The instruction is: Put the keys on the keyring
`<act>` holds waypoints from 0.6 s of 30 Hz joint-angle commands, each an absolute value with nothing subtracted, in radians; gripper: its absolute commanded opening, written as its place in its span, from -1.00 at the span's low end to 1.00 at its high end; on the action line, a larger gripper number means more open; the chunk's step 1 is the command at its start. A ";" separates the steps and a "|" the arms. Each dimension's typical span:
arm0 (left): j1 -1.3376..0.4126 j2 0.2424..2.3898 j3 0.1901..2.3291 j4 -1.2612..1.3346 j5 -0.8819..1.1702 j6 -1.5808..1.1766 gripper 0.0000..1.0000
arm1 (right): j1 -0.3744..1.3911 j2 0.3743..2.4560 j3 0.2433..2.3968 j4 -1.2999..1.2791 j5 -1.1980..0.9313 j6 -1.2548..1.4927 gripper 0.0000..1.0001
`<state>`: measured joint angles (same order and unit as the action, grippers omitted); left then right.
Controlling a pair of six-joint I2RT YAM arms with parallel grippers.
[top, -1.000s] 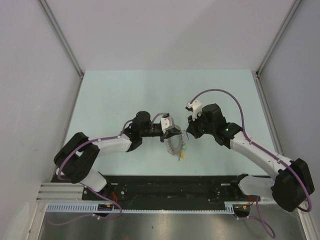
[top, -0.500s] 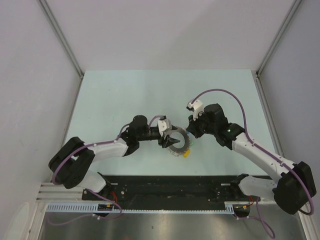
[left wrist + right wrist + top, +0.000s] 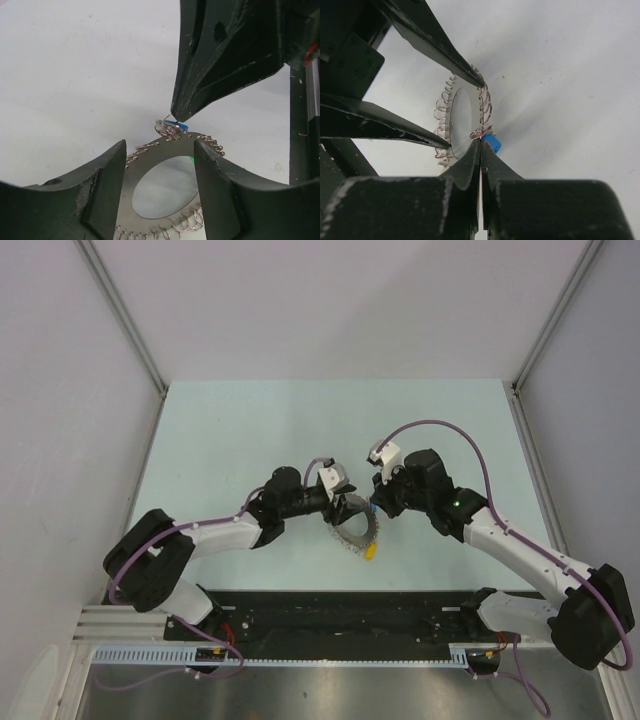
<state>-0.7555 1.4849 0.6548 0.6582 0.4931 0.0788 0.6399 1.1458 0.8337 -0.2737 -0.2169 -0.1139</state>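
While left fingers [image 3: 100,200] loosely straddle the keyring [image 3: 162,150], right fingers [image 3: 462,172] pinch a blue-tagged key [image 3: 491,141] against its rim.

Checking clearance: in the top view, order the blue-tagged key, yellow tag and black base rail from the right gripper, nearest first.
1. Blue-tagged silvery key, pinched by the right gripper.
2. Yellow oval plastic tag, on the silver-grey keyring, its near edge.
3. Long black base rail, between the arm bases.

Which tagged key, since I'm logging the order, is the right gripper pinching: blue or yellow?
The blue-tagged key: the right gripper is shut on it at the keyring's edge. The yellow-tagged key sits at the keyring's near side, away from both grippers.
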 commanded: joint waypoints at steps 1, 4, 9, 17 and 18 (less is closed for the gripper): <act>-0.801 1.500 0.672 0.713 0.373 0.006 0.20 | 0.653 1.112 0.891 -0.250 -0.184 -0.127 -1.00; -0.822 1.502 0.631 0.767 0.287 -0.055 0.19 | 0.664 1.109 0.893 -0.256 -0.173 -0.121 -1.00; -0.850 1.505 0.614 0.802 0.221 -0.061 0.04 | 0.673 1.101 0.896 -0.259 -0.166 -0.115 -1.00; -0.857 1.516 0.615 0.821 0.179 -0.048 -0.27 | 0.681 1.088 0.897 -0.276 -0.160 -0.114 -1.00; -0.859 1.517 0.615 0.824 0.176 -0.046 -0.27 | 0.680 1.086 0.897 -0.278 -0.158 -0.112 -1.00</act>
<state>-0.8509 1.5082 0.6170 0.7525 0.2237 -0.0376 0.6724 1.1198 0.8425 -0.2871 -0.1673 -0.1131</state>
